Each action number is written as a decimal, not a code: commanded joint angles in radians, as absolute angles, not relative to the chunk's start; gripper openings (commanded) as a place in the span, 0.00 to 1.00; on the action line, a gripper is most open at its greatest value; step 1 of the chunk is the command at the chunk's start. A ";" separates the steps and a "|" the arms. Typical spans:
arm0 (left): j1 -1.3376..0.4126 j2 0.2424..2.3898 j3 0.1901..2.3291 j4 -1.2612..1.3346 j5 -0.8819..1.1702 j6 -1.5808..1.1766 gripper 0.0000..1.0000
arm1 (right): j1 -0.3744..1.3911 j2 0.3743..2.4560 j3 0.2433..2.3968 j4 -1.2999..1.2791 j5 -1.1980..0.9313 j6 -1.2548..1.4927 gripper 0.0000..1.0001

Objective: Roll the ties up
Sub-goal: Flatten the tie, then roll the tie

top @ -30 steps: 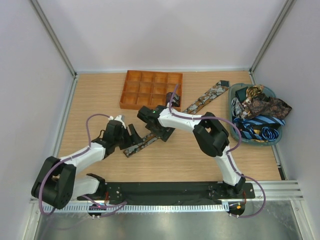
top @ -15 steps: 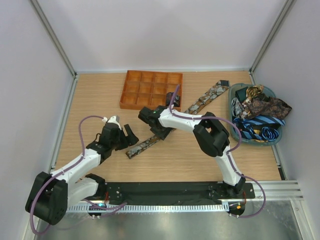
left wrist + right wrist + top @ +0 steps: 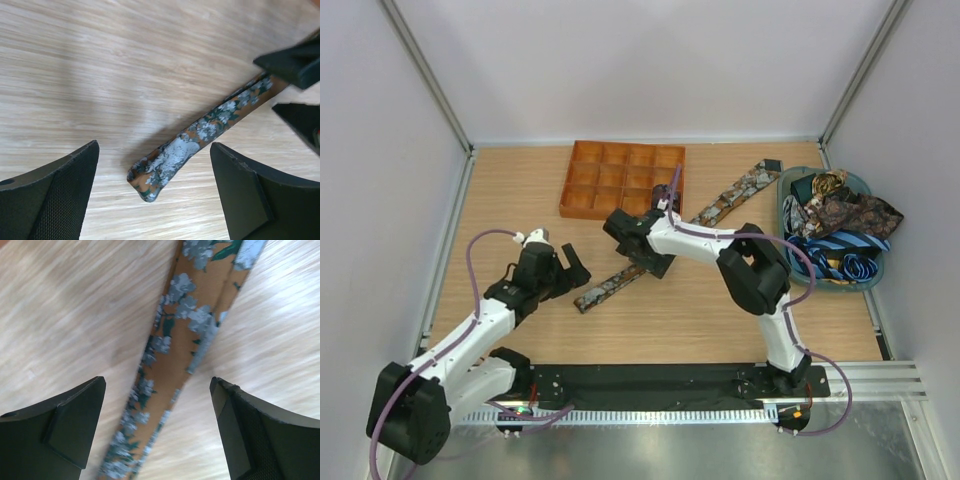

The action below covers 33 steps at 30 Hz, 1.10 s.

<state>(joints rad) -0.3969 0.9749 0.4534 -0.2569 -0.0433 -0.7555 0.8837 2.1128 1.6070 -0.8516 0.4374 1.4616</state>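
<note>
My left claw [image 3: 154, 147] and right claw [image 3: 159, 381] gape, empty. The paisley tie [image 3: 172, 162] looks limp, light; I'd pinch its rounded end.

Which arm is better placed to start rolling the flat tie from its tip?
Left. The left gripper, open, frames the tip of the tie; the right gripper hangs open over its middle.

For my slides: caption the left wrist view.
Left gripper, jaws open, above the end of the floral tie on the wooden table.
</note>
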 commanded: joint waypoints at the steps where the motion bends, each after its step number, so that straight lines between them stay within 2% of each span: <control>1: -0.388 0.931 0.529 -0.385 -0.113 -0.822 0.93 | 0.900 1.970 1.569 -0.835 0.532 1.317 0.94; 5: -0.362 0.853 0.563 -0.497 -0.124 -0.873 0.93 | 0.903 1.774 1.360 -0.669 0.569 1.099 0.92; 6: -0.356 0.836 0.569 -0.515 -0.133 -0.882 0.92 | 0.902 1.720 1.236 -0.517 0.531 1.025 0.92; 8: -0.353 0.780 0.595 -0.569 -0.153 -0.874 0.91 | 0.905 1.597 1.134 -0.410 0.483 0.857 0.91; 9: -0.353 0.764 0.616 -0.606 -0.179 -0.877 0.90 | 0.907 1.565 1.030 -0.238 0.353 0.765 0.91; 12: -0.351 0.723 0.712 -0.719 -0.284 -0.871 0.88 | 0.957 1.499 0.942 -0.085 0.261 0.614 0.89; 19: -0.348 0.752 0.972 -0.931 -0.386 -0.853 0.88 | 1.139 1.638 1.086 -0.067 0.215 0.387 0.83; 33: -0.350 0.663 1.284 -1.088 -0.692 -0.703 0.89 | 1.281 1.943 1.405 -0.147 0.302 0.288 0.81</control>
